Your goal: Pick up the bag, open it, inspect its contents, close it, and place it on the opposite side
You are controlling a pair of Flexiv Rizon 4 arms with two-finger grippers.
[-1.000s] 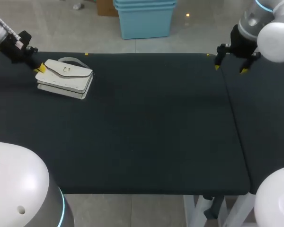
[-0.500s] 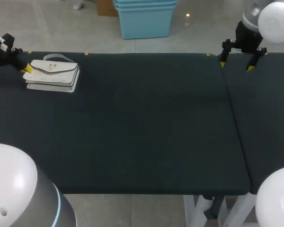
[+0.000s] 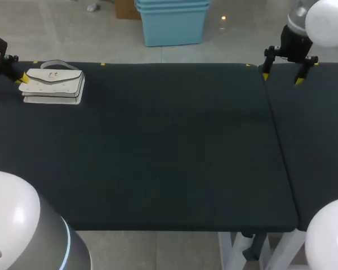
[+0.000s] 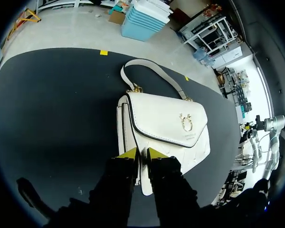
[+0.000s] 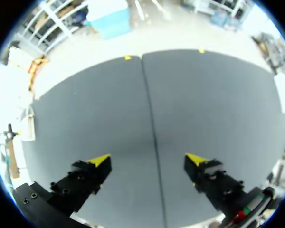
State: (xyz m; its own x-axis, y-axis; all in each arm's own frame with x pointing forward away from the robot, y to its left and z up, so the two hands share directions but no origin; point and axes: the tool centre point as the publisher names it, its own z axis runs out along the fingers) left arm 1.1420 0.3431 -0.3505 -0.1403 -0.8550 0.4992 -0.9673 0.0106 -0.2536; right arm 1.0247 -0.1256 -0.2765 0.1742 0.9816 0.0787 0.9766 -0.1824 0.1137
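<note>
A white handbag (image 3: pixel 53 85) with a curved handle and a gold clasp lies flat at the table's far left corner. My left gripper (image 3: pixel 22 79) is at its left end. In the left wrist view the two yellow tips of the left gripper (image 4: pixel 141 153) stand close together, pinching the thin side edge of the bag (image 4: pixel 166 123), whose flap is closed. My right gripper (image 3: pixel 281 73) hangs over the far right edge of the table, far from the bag. Its fingers are spread wide in the right wrist view, and the right gripper (image 5: pixel 149 161) has only table beneath it.
The dark table (image 3: pixel 169 146) has a seam (image 3: pixel 273 129) running front to back on the right side, under my right gripper. Small yellow marks (image 3: pixel 103 64) sit along the far edge. The bag lies close to the table's left and far edges.
The bag has slid left and back toward the far left corner with my left gripper at its end. My right gripper has shifted slightly right and back.
</note>
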